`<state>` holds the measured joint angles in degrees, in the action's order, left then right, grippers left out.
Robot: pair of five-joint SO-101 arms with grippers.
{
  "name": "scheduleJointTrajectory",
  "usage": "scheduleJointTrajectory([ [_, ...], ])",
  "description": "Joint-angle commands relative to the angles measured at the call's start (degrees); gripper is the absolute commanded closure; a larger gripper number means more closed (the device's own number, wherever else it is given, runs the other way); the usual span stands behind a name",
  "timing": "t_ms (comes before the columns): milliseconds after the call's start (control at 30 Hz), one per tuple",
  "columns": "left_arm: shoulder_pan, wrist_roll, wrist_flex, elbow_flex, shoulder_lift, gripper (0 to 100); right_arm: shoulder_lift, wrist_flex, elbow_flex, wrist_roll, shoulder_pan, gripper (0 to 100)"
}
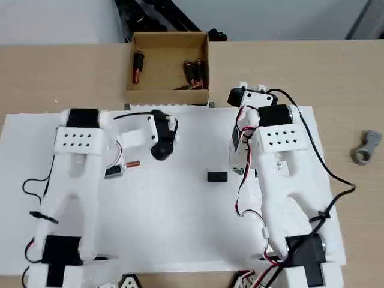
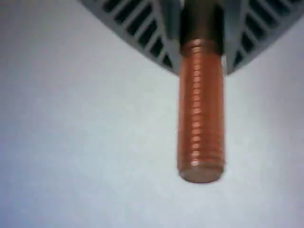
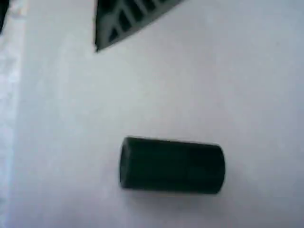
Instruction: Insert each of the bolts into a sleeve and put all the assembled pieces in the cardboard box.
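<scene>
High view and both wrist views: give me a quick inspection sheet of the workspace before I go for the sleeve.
Surface: white sheet on a wooden table.
Job's things: copper bolt held in the left gripper; black sleeve lying on the sheet; cardboard box with assembled pieces inside.
Clutter: grey metal part on the table, off the sheet.
Grippers: left shut on the bolt; right gripper over the sheet near the sleeve, state unclear.
Cables: wires run along both arms.
Surroundings: dark equipment behind the box.
</scene>
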<state>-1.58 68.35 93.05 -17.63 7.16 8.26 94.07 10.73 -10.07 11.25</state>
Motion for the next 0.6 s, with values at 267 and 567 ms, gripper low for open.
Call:
scheduleJointTrajectory([
  [267, -0.35, -1.85, -9.67, -5.05, 2.73, 84, 2.68, -0.66, -0.44, -0.62, -0.13, 87.6],
  [567, -0.18, -17.23, -5.27, -2.95, 3.25, 84, 2.68, -0.4, -0.44, -0.62, -0.04, 87.6],
])
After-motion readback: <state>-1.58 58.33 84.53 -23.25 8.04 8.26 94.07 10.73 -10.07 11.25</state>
